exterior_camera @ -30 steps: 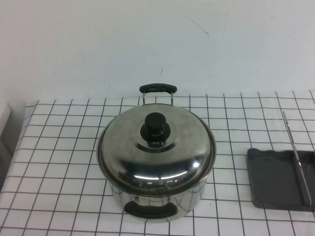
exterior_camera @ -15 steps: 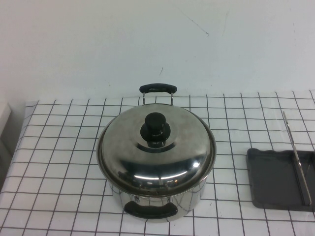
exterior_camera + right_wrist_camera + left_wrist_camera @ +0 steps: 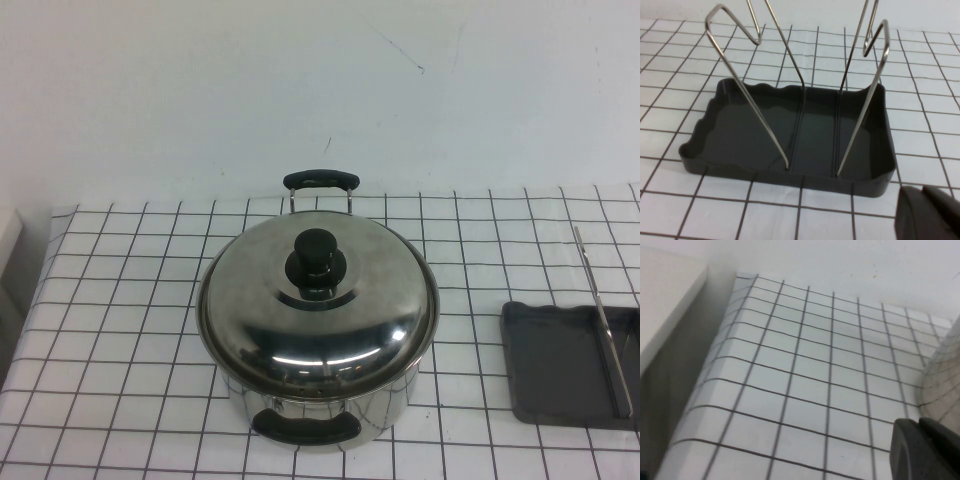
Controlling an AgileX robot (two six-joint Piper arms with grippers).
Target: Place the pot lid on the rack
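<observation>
While the pot lid [image 3: 318, 300] is sitting squarely on the steel pot [image 3: 320, 410] near the middle of the desk [image 3: 120, 330], its black knob [image 3: 316, 256] is pointing straight up. Off to the robot's right, the rack [image 3: 565, 365] is lying well apart from the pot, its dark tray flat on the checked cloth and its thin wire frame [image 3: 765, 85] standing upright. Neither arm is showing in the high view. A dark edge of the left pincer [image 3: 925, 450] is appearing in its wrist view, just beside the pot's curved wall, clenched on nothing. Likewise the right pincer [image 3: 930, 215] is hovering near the rack's tray, clenched and empty.
</observation>
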